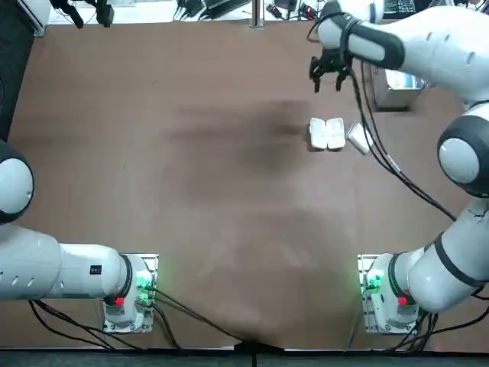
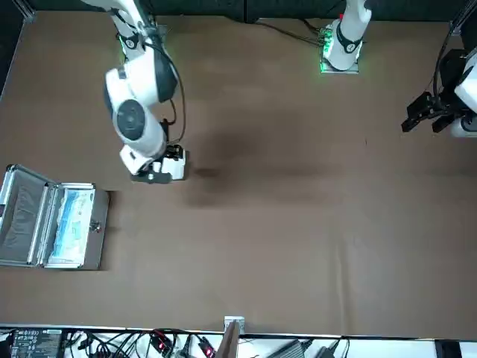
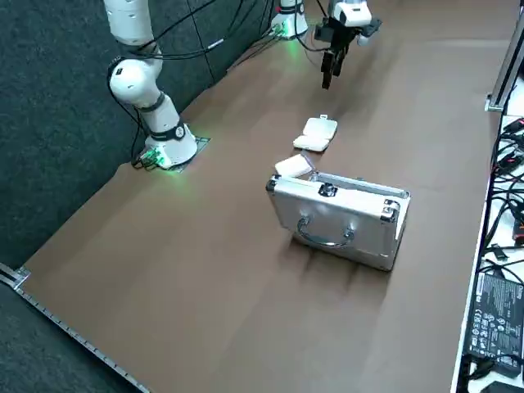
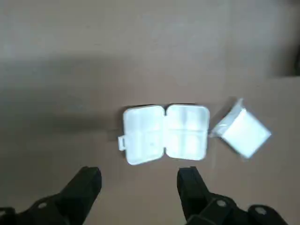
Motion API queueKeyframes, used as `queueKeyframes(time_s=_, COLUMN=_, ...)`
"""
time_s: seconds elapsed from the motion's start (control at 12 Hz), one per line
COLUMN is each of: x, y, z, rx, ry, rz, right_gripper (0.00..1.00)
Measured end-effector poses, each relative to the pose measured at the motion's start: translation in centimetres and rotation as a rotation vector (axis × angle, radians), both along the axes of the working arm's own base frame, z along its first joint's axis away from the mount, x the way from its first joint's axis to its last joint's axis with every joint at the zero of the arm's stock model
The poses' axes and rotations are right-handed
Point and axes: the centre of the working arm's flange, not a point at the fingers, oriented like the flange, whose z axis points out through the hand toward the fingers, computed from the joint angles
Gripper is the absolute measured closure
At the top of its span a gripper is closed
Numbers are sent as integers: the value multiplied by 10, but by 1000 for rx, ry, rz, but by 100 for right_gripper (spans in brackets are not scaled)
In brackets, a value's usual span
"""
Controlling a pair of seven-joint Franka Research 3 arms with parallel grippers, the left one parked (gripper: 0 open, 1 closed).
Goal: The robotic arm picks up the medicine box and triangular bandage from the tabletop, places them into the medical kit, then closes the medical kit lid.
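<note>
Right white jointed robot arm (image 1: 428, 46) reaches across to the far side of the brown worktop (image 1: 191, 191). Its black two-finger hand (image 1: 330, 76) hangs above the surface, fingers (image 4: 86, 187) spread wide, nothing between them.

White rigid two-compartment medicine box (image 4: 165, 133) lies flat on the worktop, just nearer the robot than the hand. It is clear in the wrist view, and in the top view (image 1: 327, 133). Small white plastic-wrapped bandage packet (image 4: 243, 131) sits just right of the box, turned at an angle. In the top view the arm's black cables cross over the packet (image 1: 357, 138), so part of it is hidden.

Silver ribbed aluminium medical case (image 3: 340, 217) sits right of and farther than both white items, near the packet. Front view shows it open (image 2: 52, 216): pale blue lining and a printed sheet inside, lid (image 2: 19, 216) swung back. In the side view only the case's back with its silver curved handle (image 3: 323, 236) shows, interior hidden. In the top view the arm covers most of the case (image 1: 397, 88).

In the front view the arm blocks both white items, and I can't separate them there.
</note>
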Motion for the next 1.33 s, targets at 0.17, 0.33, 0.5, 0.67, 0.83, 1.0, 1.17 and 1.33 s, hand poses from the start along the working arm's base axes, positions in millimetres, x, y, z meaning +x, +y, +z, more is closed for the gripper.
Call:
queueKeyframes(time_s=0.17, x=-11, y=29, z=-29, rx=-55, ry=-24, rz=-28, right_gripper=1)
queueKeyframes(time_s=0.33, x=-32, y=72, z=-71, rx=-137, ry=-73, rz=-60, right_gripper=13)
queueKeyframes(time_s=0.5, x=-43, y=90, z=-100, rx=-192, ry=-95, rz=-56, right_gripper=17)
queueKeyframes(time_s=0.67, x=-49, y=96, z=-126, rx=-246, ry=-105, rz=-50, right_gripper=23)
queueKeyframes(time_s=0.83, x=-51, y=95, z=-142, rx=-277, ry=-102, rz=-47, right_gripper=26)
queueKeyframes(time_s=1.0, x=-51, y=91, z=-149, rx=-290, ry=-96, rz=-45, right_gripper=32)
queueKeyframes(time_s=1.17, x=-53, y=89, z=-152, rx=-296, ry=-91, rz=-46, right_gripper=39)
queueKeyframes(time_s=1.33, x=-53, y=86, z=-154, rx=-301, ry=-88, rz=-48, right_gripper=52)
